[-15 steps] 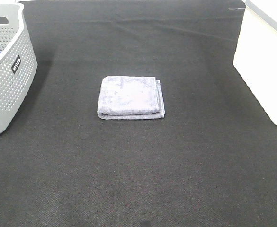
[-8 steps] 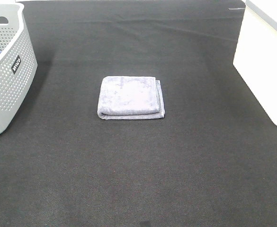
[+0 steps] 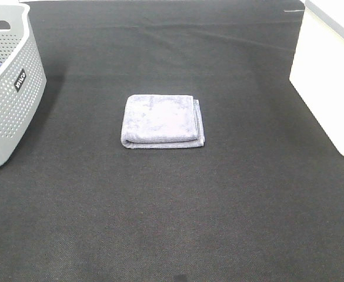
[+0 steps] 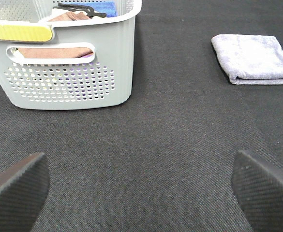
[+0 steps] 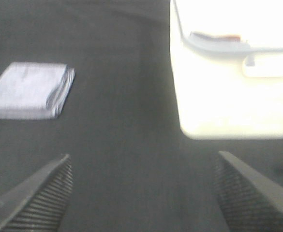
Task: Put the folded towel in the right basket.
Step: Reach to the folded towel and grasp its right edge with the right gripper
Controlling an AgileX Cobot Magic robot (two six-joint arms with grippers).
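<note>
A folded lavender-grey towel (image 3: 162,121) lies flat on the black cloth in the middle of the table. It also shows in the left wrist view (image 4: 255,58) and in the right wrist view (image 5: 30,90). The right basket (image 3: 330,76) is white and stands at the right edge; it fills the upper right of the right wrist view (image 5: 233,87). My left gripper (image 4: 141,188) is open and empty, well short of the towel. My right gripper (image 5: 141,193) is open and empty, between towel and white basket. Neither arm shows in the exterior high view.
A grey perforated basket (image 3: 7,88) stands at the left edge, holding several cloths and a dark hanger-like item (image 4: 78,9). The black table cloth (image 3: 172,217) covers the whole surface.
</note>
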